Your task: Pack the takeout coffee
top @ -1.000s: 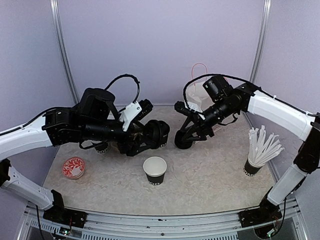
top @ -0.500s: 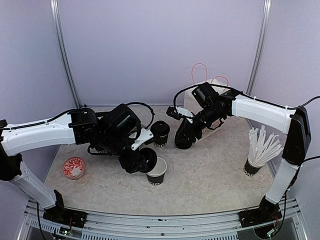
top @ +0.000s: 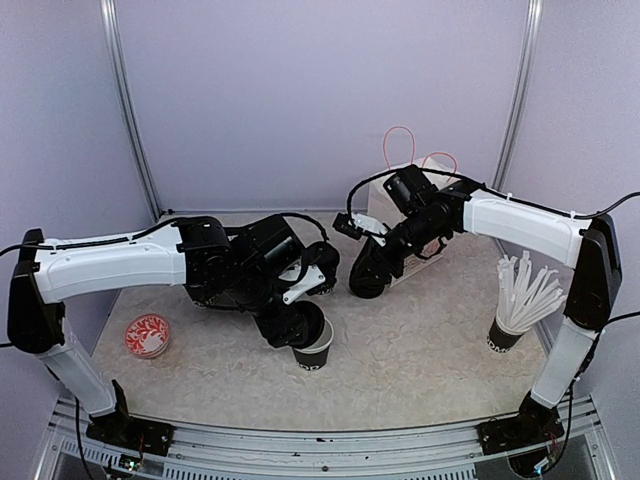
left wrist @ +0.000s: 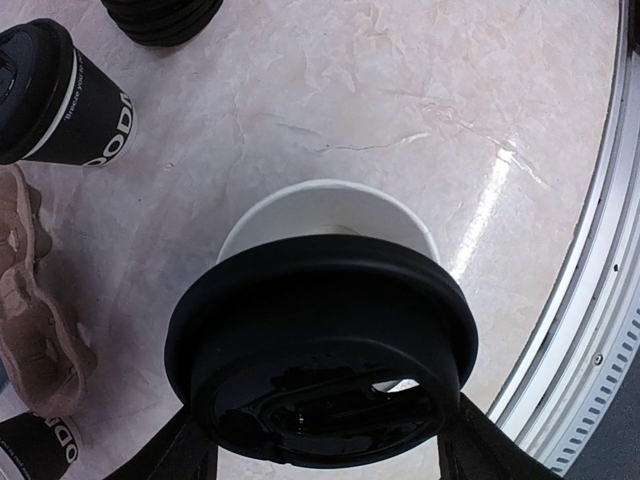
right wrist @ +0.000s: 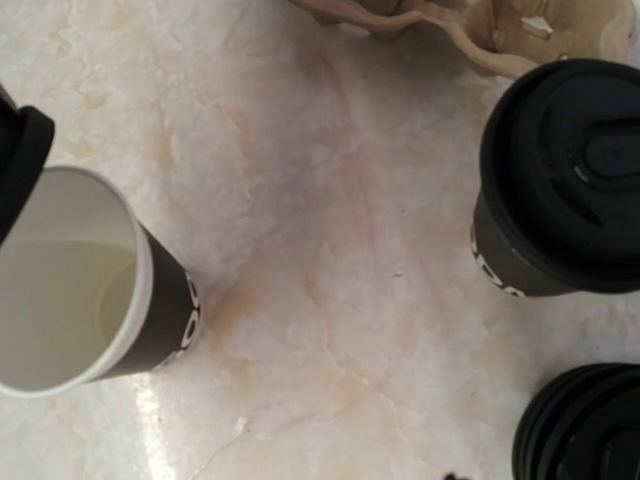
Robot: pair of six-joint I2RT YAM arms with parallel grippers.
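Observation:
My left gripper (top: 300,328) is shut on a black plastic lid (left wrist: 320,350) and holds it tilted just above a lidless black paper cup (left wrist: 325,212) with a white inside, near the front middle (top: 314,352). One lidded black takeout cup with white lettering (left wrist: 55,95) stands behind it; it also shows in the right wrist view (right wrist: 565,180) and in the top view (top: 327,256). Another black cup (left wrist: 30,448) peeks in at the left, its top hidden. My right gripper (top: 368,268) hangs empty over a stack of black lids (right wrist: 585,425); its fingers stay outside its wrist view.
A brown cardboard cup carrier (left wrist: 40,320) lies left of the open cup. A white paper bag with red handles (top: 405,195) stands at the back. A cup of white straws (top: 520,300) stands at the right and a red patterned dish (top: 147,335) at the left.
My left gripper has carried the lid down to just above the open cup. My right arm drew back slightly, then held still.

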